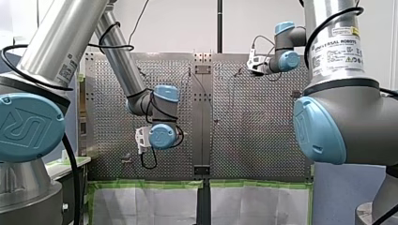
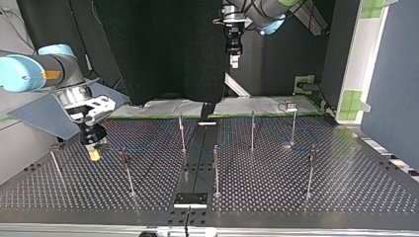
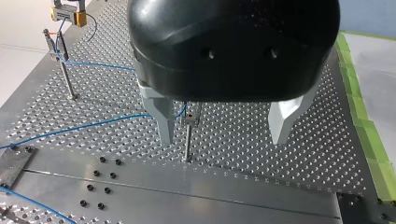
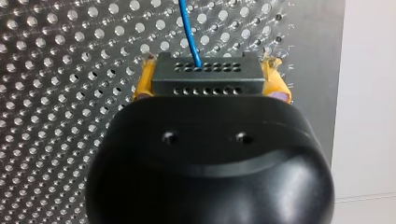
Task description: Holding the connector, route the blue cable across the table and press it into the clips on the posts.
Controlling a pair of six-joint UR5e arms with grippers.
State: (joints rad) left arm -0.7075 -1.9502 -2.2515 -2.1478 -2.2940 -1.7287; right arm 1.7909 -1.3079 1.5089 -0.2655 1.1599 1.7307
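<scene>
The connector (image 4: pixel 205 77) sits clamped between the yellow pads (image 4: pixel 144 84) of my right claw (image 2: pixel 94 152), low over the table (image 2: pixel 346 197) and close by its side edge on my right arm's side. The blue cable (image 4: pixel 189 28) leaves the middle of the connector's face and runs out slack over the perforated surface toward the table's centre strip.

My left claw (image 3: pixel 224 123) is spread wide and holds nothing. One post (image 3: pixel 187 140) stands just beside one of its metal fingers (image 3: pixel 163 116), with a small loop of cable at the clip (image 3: pixel 190 117).

I judge the step to be seating the cable at this post. To do it well, my right claw should take up slack gently and hold the line level with the clip. My left should come down astride the post and press straight, without bending the thin rod.

The right wrist view proves the grip but shows no posts. The left wrist view shows the cable's run across the table and its pass by a second post (image 3: pixel 65 74) near the side edge. Whether it is seated there I cannot tell. The top view alone shows how high my left claw hangs above the table; the cable is only faint there.
</scene>
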